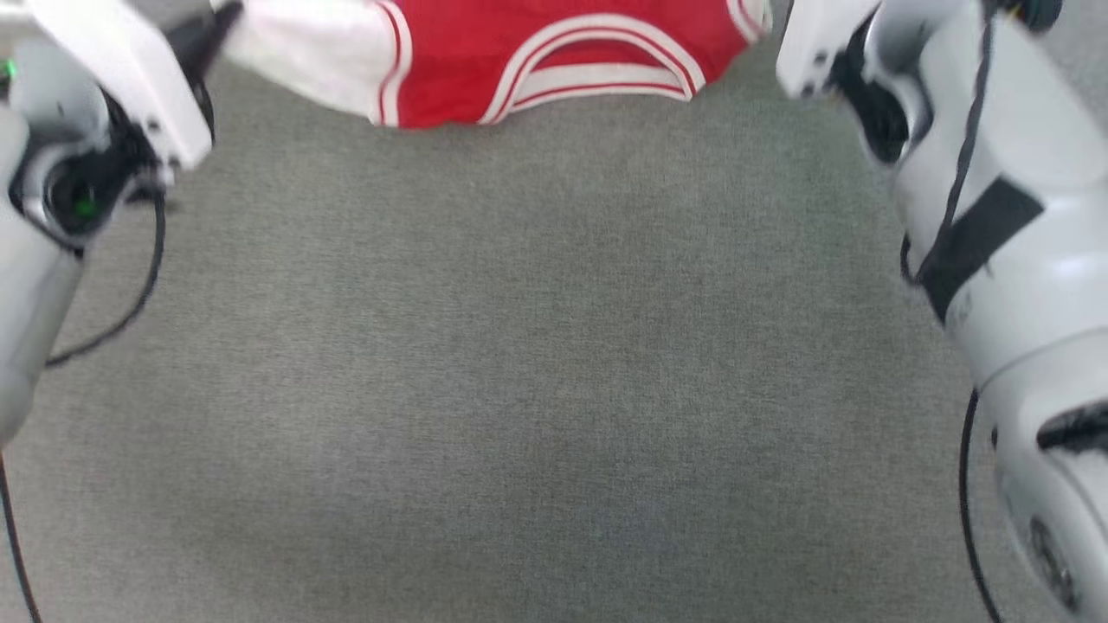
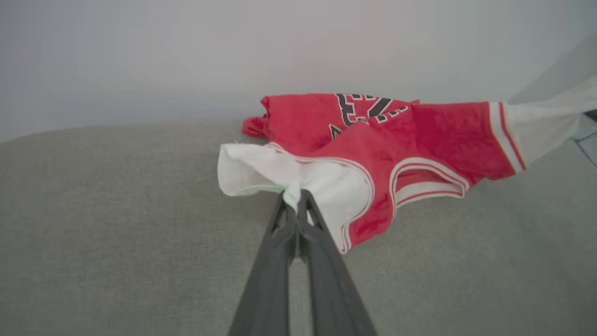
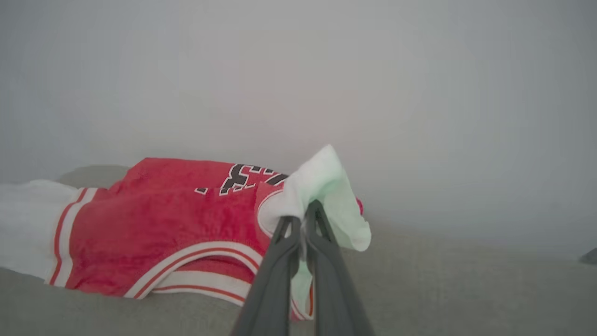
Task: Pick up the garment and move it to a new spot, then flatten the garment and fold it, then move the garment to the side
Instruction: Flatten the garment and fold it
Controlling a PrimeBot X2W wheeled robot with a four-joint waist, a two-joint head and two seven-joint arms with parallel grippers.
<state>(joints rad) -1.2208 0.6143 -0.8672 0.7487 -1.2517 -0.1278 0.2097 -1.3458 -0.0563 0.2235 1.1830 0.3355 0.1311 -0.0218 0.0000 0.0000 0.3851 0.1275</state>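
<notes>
The garment (image 1: 563,52) stretches sideways across the far part of the grey surface (image 1: 519,346), its long axis left to right and its neckline toward the robot. The 2 hands, left hand (image 2: 295,205) and right hand (image 3: 303,217), are each clamped on a white sleeve end.

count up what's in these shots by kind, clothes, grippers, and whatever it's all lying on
garment, red jersey with white sleeve ends: 1
grippers: 2, the left gripper and the right gripper, each shut on the garment
grey surface under the garment: 1
total: 4
</notes>
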